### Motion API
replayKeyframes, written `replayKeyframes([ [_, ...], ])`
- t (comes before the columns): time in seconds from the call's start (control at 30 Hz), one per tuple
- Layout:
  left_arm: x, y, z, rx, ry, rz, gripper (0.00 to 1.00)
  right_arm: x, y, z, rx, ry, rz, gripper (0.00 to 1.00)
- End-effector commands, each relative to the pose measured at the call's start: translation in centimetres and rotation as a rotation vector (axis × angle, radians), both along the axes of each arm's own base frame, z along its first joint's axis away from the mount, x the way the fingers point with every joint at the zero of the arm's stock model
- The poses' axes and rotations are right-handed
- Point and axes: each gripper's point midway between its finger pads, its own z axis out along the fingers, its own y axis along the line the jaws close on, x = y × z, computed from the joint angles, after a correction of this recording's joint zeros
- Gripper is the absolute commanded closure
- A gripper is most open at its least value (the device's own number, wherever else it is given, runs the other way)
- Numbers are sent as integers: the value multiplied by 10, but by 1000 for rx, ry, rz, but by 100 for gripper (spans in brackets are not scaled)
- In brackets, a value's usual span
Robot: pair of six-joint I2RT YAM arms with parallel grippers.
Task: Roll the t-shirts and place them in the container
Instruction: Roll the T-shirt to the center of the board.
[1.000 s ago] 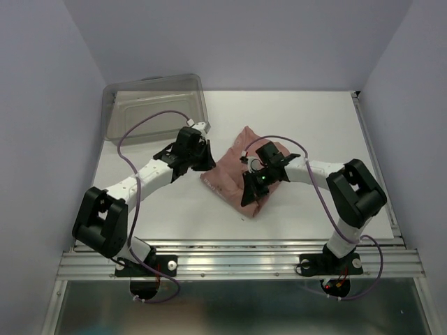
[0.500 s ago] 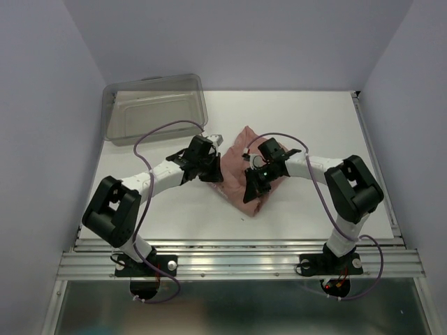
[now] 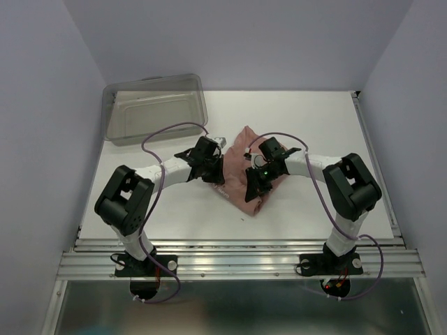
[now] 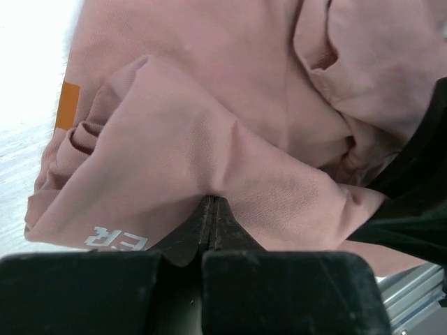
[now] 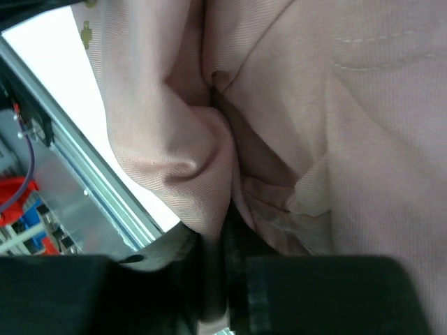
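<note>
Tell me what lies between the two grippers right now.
Only the pink t-shirt: in the top view its bunched fabric fills the gap between left gripper and right gripper.

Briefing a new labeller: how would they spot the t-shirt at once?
On the white table, look at the middle. The t-shirt is the bunched dusty-pink cloth there; its only neighbour, a clear grey bin, sits at the far left corner.

Dusty-pink t-shirt with orange patch and white lettering; clear grey bin; white table.
</note>
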Motion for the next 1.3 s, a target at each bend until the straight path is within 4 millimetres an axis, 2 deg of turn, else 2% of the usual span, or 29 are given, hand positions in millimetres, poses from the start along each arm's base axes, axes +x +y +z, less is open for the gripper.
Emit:
replayKeyframes([
  [0.0, 17, -9, 11, -13, -50, 9, 100, 20, -5, 20, -26, -109, -52, 73],
  [0.07, 19, -9, 10, -8, -48, 11, 100, 19, -7, 28, -30, -127, -70, 60],
  [0.1, 19, -9, 8, -6, -46, 11, 100, 20, -9, 32, -33, -141, -77, 49],
  [0.17, 21, -9, 7, -5, -46, 16, 100, 19, -12, 43, -34, -171, -95, 42],
  [0.3, 24, -10, 7, -7, -49, 17, 100, 19, -19, 63, -43, -214, -122, 35],
  [0.43, 26, -10, 7, -5, -47, 15, 100, 20, -28, 77, -66, -258, -178, 34],
  [0.47, 26, -10, 7, -3, -46, 14, 100, 24, -31, 78, -81, -277, -203, 36],
  [0.53, 27, -10, 7, -3, -47, 18, 100, 24, -36, 78, -93, -295, -238, 52],
  [0.57, 27, -10, 7, -2, -45, 18, 100, 25, -35, 77, -110, -309, -258, 69],
  [0.63, 28, -10, 8, -3, -47, 21, 100, 20, -35, 72, -126, -312, -265, 83],
  [0.7, 29, -10, 8, -4, -47, 22, 100, 13, -25, 76, -109, -326, -253, 92],
  [0.83, 31, -11, 9, -6, -50, 24, 100, -1, 5, 78, -54, -328, -193, 97],
  [0.9, 32, -11, 10, -5, -50, 24, 100, -2, 10, 68, -59, -308, -187, 98],
  [0.97, 34, -11, 12, -4, -55, 27, 100, 4, 9, 60, -77, -319, -215, 99],
  [1.07, 35, -9, 11, 6, -53, 32, 100, 16, -11, 34, -204, -351, -279, 99],
  [1.17, 37, -4, 7, 24, -50, 40, 100, 14, -20, 13, -263, -342, -283, 99],
  [1.2, 37, -2, 5, 30, -47, 44, 100, 15, -20, 14, -263, -347, -286, 99],
  [1.27, 37, 3, 2, 42, -44, 52, 100, 10, -27, -2, -293, -330, -282, 99],
])
